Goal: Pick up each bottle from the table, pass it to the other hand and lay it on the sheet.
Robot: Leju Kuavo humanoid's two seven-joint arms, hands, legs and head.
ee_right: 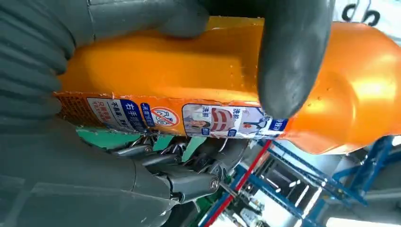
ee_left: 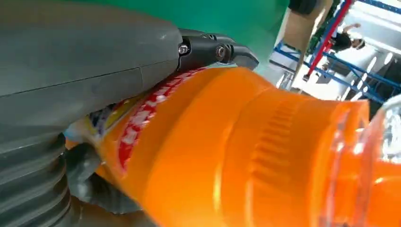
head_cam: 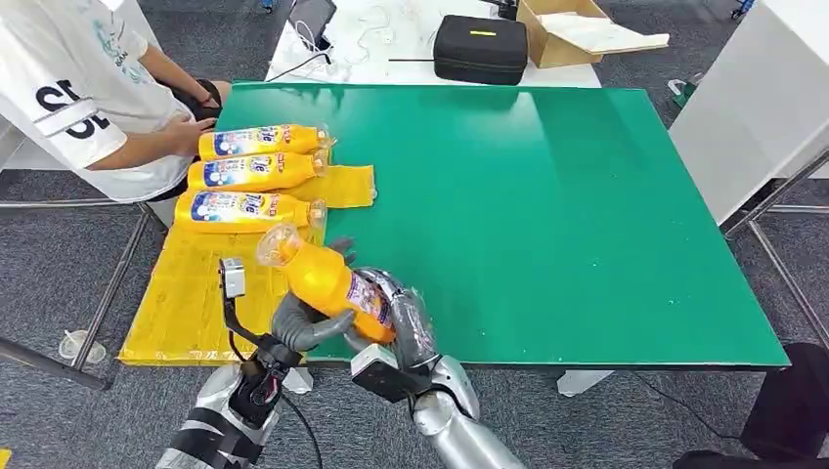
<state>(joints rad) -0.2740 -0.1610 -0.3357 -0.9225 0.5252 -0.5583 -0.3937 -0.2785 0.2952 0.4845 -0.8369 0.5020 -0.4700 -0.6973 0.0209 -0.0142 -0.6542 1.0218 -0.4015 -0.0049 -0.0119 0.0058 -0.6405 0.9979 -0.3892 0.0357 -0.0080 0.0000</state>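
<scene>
At your far left a person (head_cam: 93, 93) sits by the green desk (head_cam: 547, 215), where three bottles (head_cam: 249, 174) lie side by side on the yellow sheet (head_cam: 186, 293). Your left hand (head_cam: 303, 327) and right hand (head_cam: 406, 322) both grip the orange bottle (head_cam: 327, 278), raised over the desk's near edge, cap tilted toward the sheet.

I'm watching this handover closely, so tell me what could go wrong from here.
Both the left hand and right hand grip the orange bottle near the table edge; a mistimed release could drop it. Three bottles crowd the yellow sheet ahead, so laying it down might knock them.
</scene>
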